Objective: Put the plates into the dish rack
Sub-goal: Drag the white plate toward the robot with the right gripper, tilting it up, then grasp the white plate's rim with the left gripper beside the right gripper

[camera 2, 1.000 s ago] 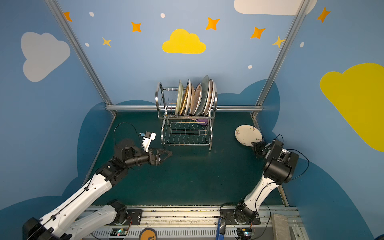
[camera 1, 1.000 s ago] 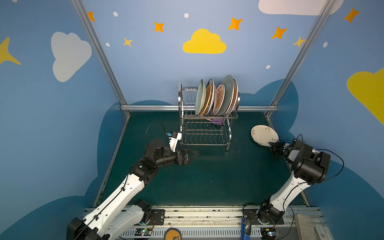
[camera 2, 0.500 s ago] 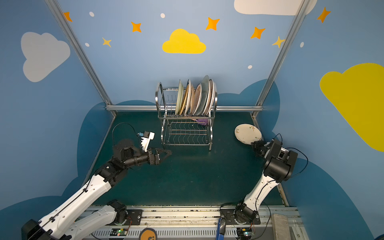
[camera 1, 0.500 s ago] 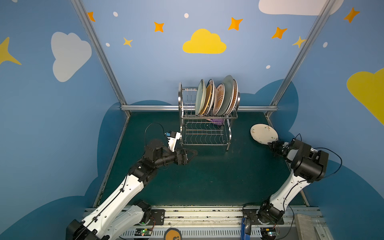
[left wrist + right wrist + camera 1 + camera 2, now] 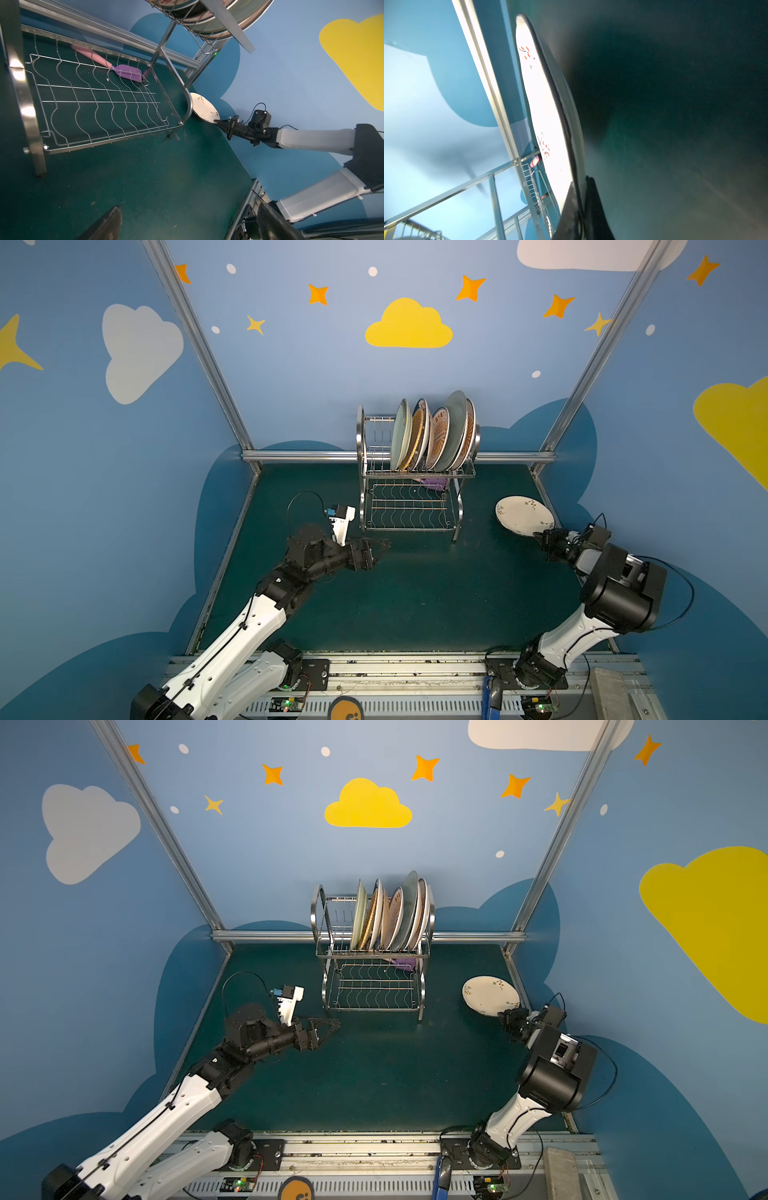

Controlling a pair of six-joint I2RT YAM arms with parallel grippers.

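Right of rack (image 5: 361, 439), R fingers (image 5: 596, 218) clamp floral plate (image 5: 523, 514) rim; L fingers (image 5: 108, 226) spread.

White-shelled arms (image 5: 249, 626), black joints (image 5: 619, 601), looping black cables (image 5: 305, 494)

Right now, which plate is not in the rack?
The cream flowered plate right of the rack, its rim pinched by the right end effector; the other plates stand on edge in the rack's upper tier.

Blue walls (image 5: 299, 377), yellow cloud (image 5: 408, 325), white clouds (image 5: 139, 350), orange stars (image 5: 471, 288); aluminium posts (image 5: 202, 348); dark green floor (image 5: 415, 593).
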